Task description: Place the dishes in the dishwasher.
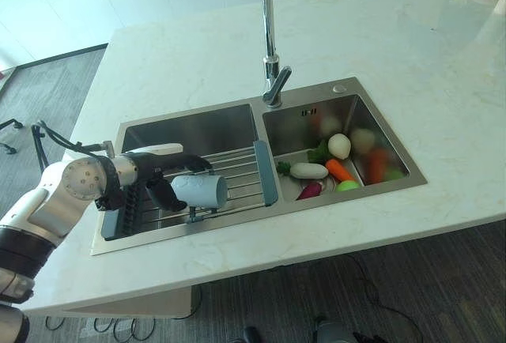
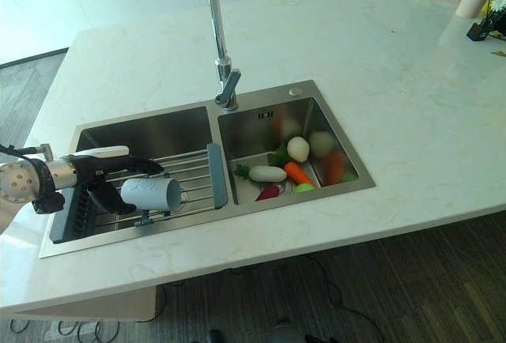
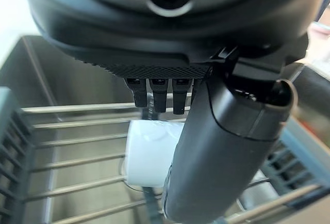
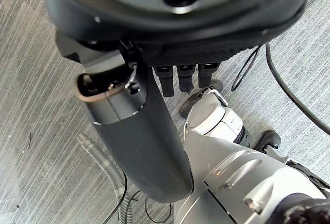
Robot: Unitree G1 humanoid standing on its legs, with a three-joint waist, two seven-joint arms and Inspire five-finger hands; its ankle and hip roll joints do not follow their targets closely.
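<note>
We see the left hand point(image 1: 162, 177) open beside a pale blue cup point(image 1: 201, 190) lying on its side on the wire rack point(image 1: 237, 171) across the sink's point(image 1: 198, 126) left basin. Its wrist view shows the cup just past the fingers point(image 3: 157, 94). The right hand point(image 4: 139, 131) hangs above the floor point(image 4: 31, 79), fingers loosely bent, holding nothing. Farther right, toy vegetables point(image 1: 332, 169) fill the other basin in front of the faucet point(image 1: 270, 43).
</note>
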